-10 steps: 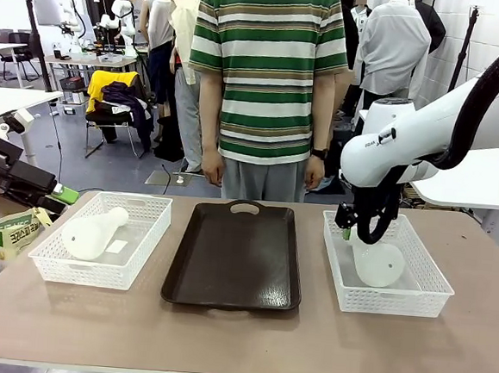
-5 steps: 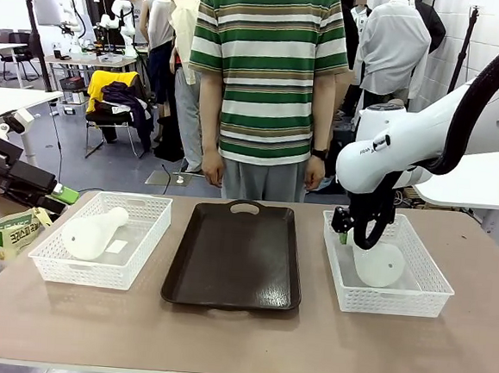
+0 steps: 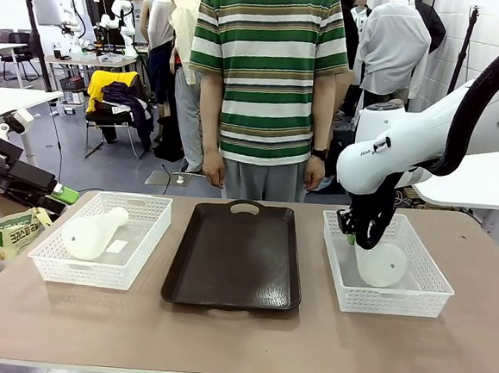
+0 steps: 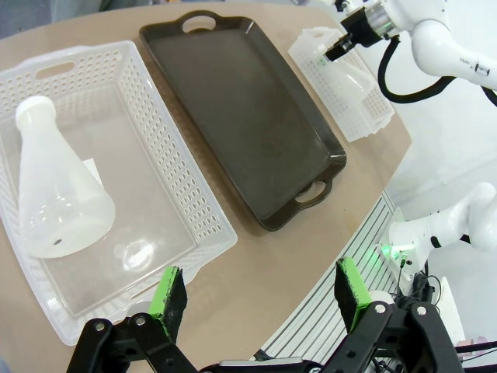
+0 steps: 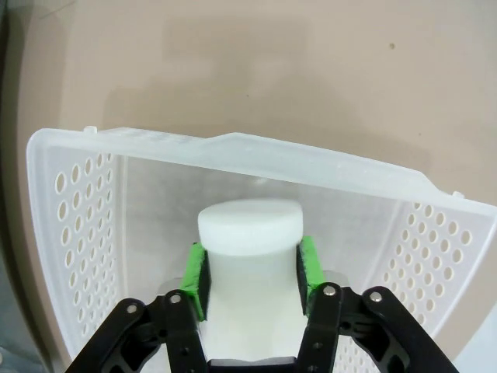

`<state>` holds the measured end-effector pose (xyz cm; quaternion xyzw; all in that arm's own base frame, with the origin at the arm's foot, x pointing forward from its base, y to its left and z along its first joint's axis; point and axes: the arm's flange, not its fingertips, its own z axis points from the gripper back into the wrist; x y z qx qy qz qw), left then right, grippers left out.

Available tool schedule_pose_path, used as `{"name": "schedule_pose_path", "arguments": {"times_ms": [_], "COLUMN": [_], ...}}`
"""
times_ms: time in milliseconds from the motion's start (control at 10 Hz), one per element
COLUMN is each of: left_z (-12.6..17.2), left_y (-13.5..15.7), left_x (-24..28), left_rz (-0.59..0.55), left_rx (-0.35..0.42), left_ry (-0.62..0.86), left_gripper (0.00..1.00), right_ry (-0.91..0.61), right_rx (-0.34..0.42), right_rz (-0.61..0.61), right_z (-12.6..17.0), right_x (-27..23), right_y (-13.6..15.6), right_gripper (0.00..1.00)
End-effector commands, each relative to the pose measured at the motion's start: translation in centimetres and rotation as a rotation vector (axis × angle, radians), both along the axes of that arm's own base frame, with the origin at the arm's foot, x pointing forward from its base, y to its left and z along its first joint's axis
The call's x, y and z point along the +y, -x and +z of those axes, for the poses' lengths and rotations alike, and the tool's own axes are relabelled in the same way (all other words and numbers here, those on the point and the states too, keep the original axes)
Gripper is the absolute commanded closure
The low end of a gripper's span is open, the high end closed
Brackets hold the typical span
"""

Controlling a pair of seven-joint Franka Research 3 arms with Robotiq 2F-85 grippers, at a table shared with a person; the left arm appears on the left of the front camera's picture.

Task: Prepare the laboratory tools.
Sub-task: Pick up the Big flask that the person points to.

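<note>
While flask (image 5: 248, 225) lies down, right gripper (image 5: 252, 276) clamps it

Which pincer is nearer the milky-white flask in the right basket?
Right. The right pincer grips the neck of the translucent milky-white conical flask; the left pincer hangs open across the table.

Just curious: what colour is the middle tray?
Dark brown tray, clearest in the front view.

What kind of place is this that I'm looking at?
Most likely a robotics lab or test workshop. A white robot arm reaches into a basket on a table, its right hand closed on a flask, while a person stands watching across the table.
</note>
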<state>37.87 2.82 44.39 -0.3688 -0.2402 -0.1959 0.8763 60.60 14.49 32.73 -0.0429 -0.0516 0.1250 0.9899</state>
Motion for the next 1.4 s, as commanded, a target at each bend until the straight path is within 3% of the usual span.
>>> {"name": "schedule_pose_path", "arguments": {"times_ms": [0,100,500,600,700,1300], "left_z": [-0.1,-0.1,-0.1,-0.1,-0.1,-0.1], "left_y": [-0.1,-0.1,-0.1,-0.1,-0.1,-0.1], "left_x": [0.1,0.1,0.1,0.1,0.1,0.1], "left_rz": [-0.007,-0.007,-0.007,-0.007,-0.007,-0.007], "left_rx": [-0.020,-0.020,-0.020,-0.020,-0.020,-0.020], "left_ry": [0.017,0.017,0.017,0.017,0.017,0.017], "left_gripper": [0.00,0.00,0.00,0.00,0.00,0.00], "right_ry": [0.033,0.036,0.031,0.028,0.001,0.001], "right_rx": [0.006,0.014,0.013,0.074,0.000,0.000], "right_rz": [-0.033,-0.040,-0.063,-0.069,-0.034,-0.034], "right_z": [-0.7,-1.0,-1.1,-1.2,0.0,0.0], "right_x": [0.4,0.2,-0.4,-0.7,-0.5,-0.5], "right_y": [-0.6,-0.5,-0.5,-0.2,-0.1,-0.1], "right_gripper": [0.92,1.00,1.00,1.00,1.00,1.00]}}
